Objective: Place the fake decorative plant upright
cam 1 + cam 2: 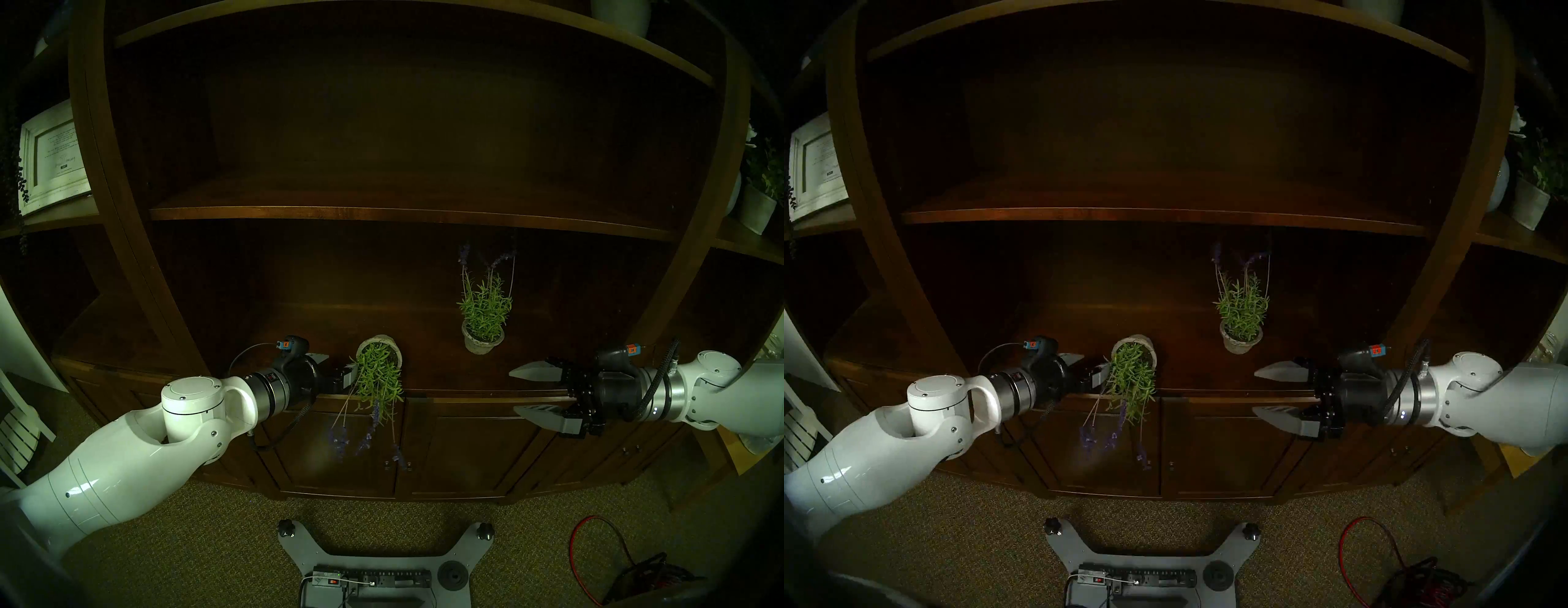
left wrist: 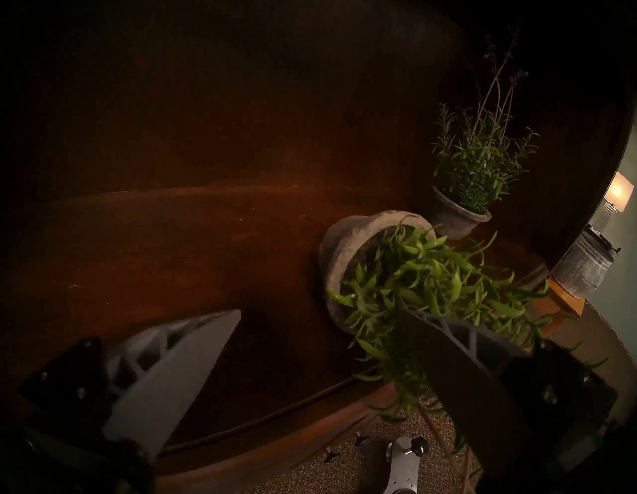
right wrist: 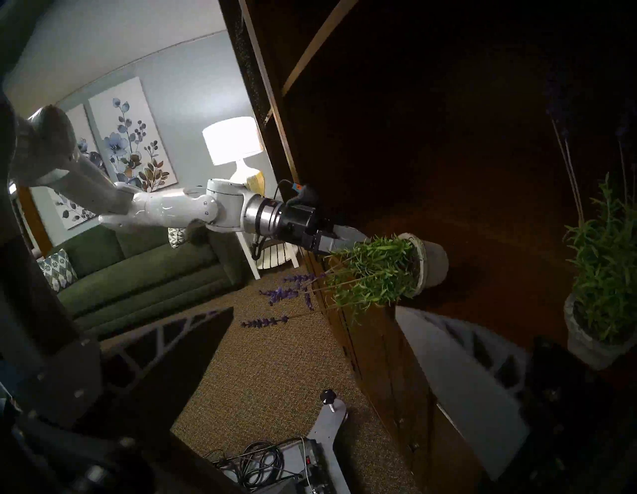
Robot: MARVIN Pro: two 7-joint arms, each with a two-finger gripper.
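From the head views, the tipped plant (image 1: pixel 379 373) lies on its side at the shelf's (image 1: pixel 445 369) front lip, foliage spilling toward six o'clock; left gripper (image 1: pixel 335 373) at its nine o'clock, fingers apart, empty. Right gripper (image 1: pixel 532 392) at three o'clock, also spread. Left wrist: the stone-like pot (image 2: pixel 339 248) looks heavy and rigid, the stems floppy, so grip the pot. Right wrist: dark polished wood, carpet (image 3: pixel 262 372) below, a lit lamp (image 3: pixel 232 141) behind.
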